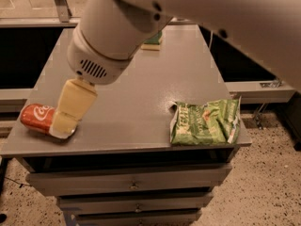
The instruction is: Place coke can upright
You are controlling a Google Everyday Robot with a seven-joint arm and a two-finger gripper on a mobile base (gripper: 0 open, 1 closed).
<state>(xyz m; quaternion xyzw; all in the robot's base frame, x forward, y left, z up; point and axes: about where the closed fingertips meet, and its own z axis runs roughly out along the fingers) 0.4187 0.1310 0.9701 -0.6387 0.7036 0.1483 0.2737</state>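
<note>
The coke can (35, 117) lies on its side at the front left of the grey table (141, 102), near the left edge. My gripper (63, 126) is still well above the table, in front of the can's right end in the view, and its cream-coloured fingers (73, 105) cover the can's silver top. The white arm fills the top of the view.
A green chip bag (205, 122) lies flat at the front right corner of the table. A green-and-yellow sponge (154, 40) sits at the far edge, partly behind the arm. Drawers run below the table front. The floor drops away on both sides.
</note>
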